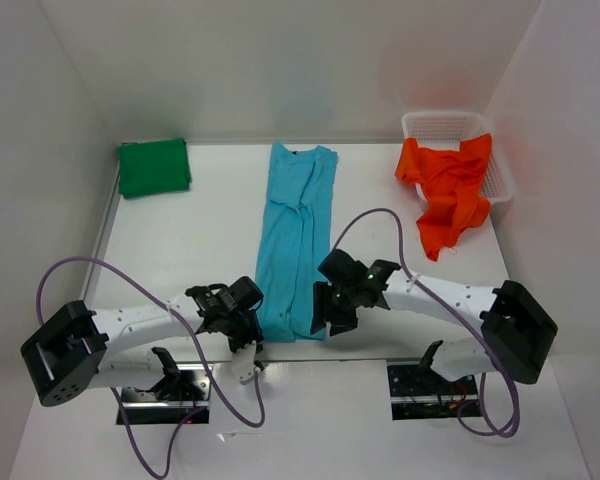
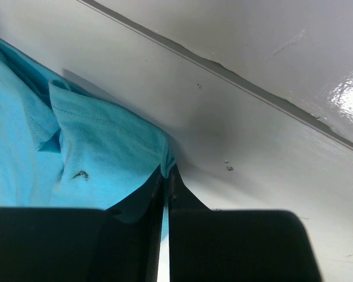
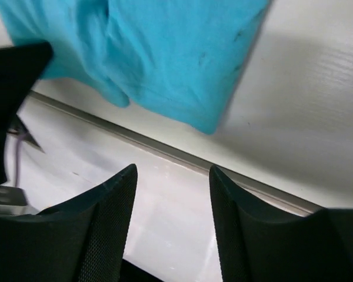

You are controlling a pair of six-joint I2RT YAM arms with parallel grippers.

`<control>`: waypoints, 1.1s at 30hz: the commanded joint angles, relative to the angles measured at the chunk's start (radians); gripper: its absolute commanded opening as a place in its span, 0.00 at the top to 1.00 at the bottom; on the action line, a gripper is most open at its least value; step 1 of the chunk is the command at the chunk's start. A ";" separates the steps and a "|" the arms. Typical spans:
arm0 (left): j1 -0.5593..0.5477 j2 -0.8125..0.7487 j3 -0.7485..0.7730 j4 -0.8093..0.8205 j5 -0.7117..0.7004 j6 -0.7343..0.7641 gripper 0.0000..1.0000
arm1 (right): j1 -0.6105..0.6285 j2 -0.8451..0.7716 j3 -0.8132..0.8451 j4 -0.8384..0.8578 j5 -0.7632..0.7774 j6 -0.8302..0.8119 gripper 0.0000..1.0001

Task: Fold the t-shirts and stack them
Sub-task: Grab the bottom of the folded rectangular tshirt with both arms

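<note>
I've got L gripper (image 2: 166, 175) clamped on turquoise tee (image 1: 296, 230), at its near-left hem corner. R gripper (image 3: 172, 170) just off tee's near-right corner, jaws apart, clear of cloth.

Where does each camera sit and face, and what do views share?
Top external: above and behind, looking down at white table; both arms show.
Left wrist: on left arm, past left gripper, shut on the turquoise-blue cloth t-shirt.
Right wrist: past open right gripper toward table edge.
Shared: all show that t-shirt's hem.
</note>
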 commanded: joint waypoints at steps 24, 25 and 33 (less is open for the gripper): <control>0.006 -0.036 0.045 0.028 0.043 -0.161 0.95 | -0.058 0.262 0.064 0.063 -0.034 0.013 1.00; 0.016 -0.036 0.057 0.028 0.043 -0.175 0.95 | -0.058 0.245 0.076 0.048 -0.034 0.003 1.00; 0.186 -0.016 0.207 0.061 0.076 -0.365 0.99 | -0.207 0.177 0.281 -0.094 -0.002 -0.138 1.00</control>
